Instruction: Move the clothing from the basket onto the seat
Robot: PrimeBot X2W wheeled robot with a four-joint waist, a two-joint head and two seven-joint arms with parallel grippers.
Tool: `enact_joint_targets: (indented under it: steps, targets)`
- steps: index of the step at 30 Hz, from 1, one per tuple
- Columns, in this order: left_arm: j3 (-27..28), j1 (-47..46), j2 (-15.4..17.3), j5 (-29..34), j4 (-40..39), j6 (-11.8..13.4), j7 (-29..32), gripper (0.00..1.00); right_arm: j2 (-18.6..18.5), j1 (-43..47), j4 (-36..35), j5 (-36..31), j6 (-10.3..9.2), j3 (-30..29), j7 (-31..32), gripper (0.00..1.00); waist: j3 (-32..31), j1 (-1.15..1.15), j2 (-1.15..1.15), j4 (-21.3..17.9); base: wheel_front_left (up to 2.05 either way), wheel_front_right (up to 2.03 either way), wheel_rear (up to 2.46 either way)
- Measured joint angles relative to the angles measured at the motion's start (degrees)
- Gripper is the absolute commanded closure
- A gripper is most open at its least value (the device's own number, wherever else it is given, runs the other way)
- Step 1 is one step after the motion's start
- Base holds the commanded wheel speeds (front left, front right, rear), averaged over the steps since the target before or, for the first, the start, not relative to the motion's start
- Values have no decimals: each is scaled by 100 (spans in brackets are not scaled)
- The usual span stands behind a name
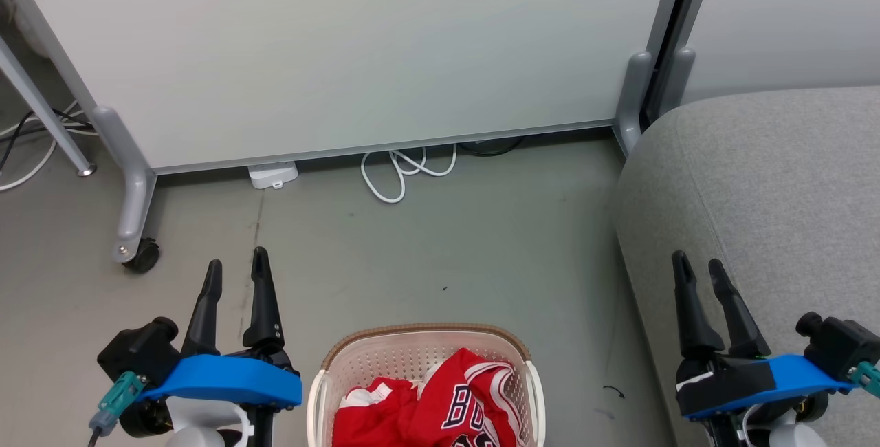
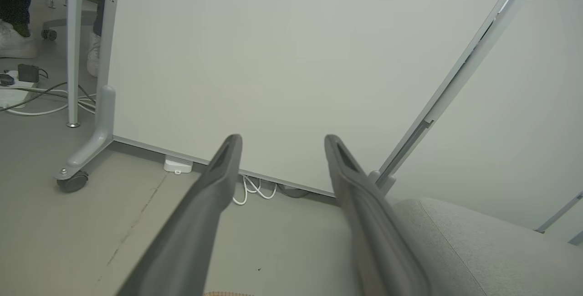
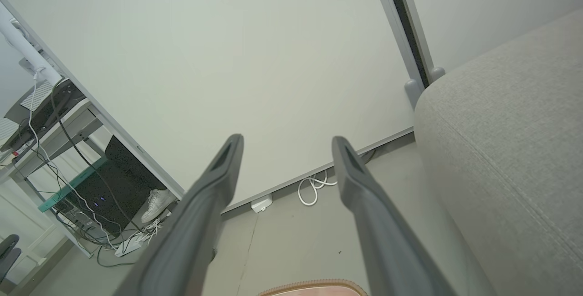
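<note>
I see the red clothing crumpled inside the cream, brown-rimmed basket, white trim and lettering showing; the light grey seat stands near its right side

The bottom edge of the head view cuts off the basket and the clothing in it, so the lettering on the red fabric is legible only in part. In the right wrist view the bottom edge reduces the basket to a thin strip of rim. The seat runs past the right edge, so its full extent cannot be determined.
</note>
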Motion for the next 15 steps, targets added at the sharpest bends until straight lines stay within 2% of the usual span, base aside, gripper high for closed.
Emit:
enact_joint_targets:
  steps: [15]
  targets:
    - [-157, -66, 8, 886, 27, 78, -219, 0, -5, -23, -43, -892, 1, 104, -205, 0, 22, 0, 0, 20, 0, 0, 0]
